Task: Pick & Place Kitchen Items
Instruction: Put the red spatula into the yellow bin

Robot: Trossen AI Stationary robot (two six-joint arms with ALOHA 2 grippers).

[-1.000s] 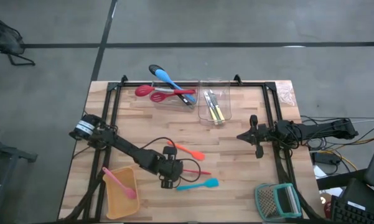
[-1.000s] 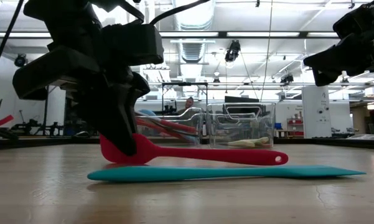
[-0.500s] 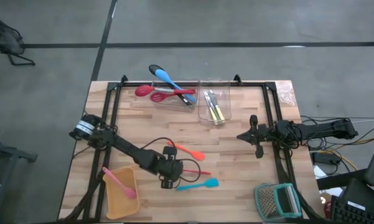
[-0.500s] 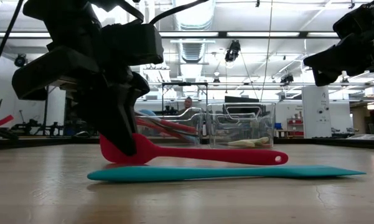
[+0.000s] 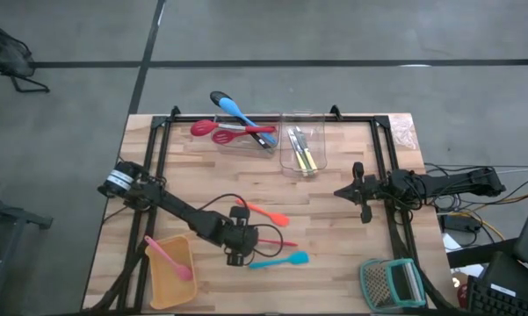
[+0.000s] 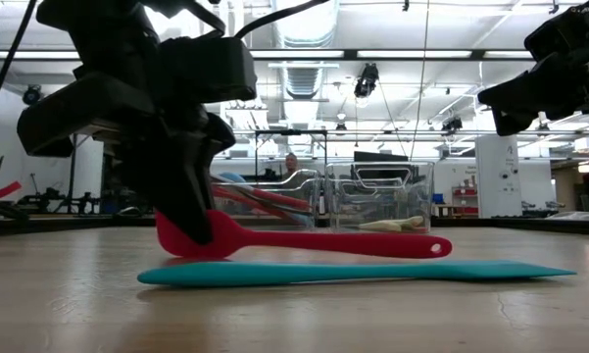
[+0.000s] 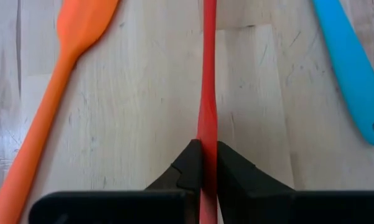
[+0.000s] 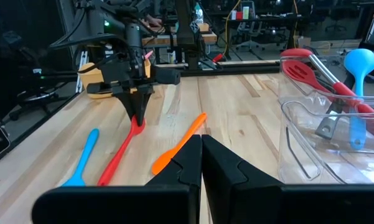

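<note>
Gripping the red spatula (image 7: 206,93), the left end effector (image 5: 235,237) sits low on the tabletop (image 5: 334,237).
Its fingers pinch the head between the orange spatula (image 5: 265,212) and teal spatula (image 5: 279,260). Farther right, the right end effector (image 5: 362,191) hovers with fingers pressed together, holding nothing, beside the clear tub (image 5: 300,151) of yellow-handled cutlery (image 5: 304,158).

Three spatulas (image 5: 272,239) between tray (image 5: 159,285) and grater (image 5: 392,283)
</note>
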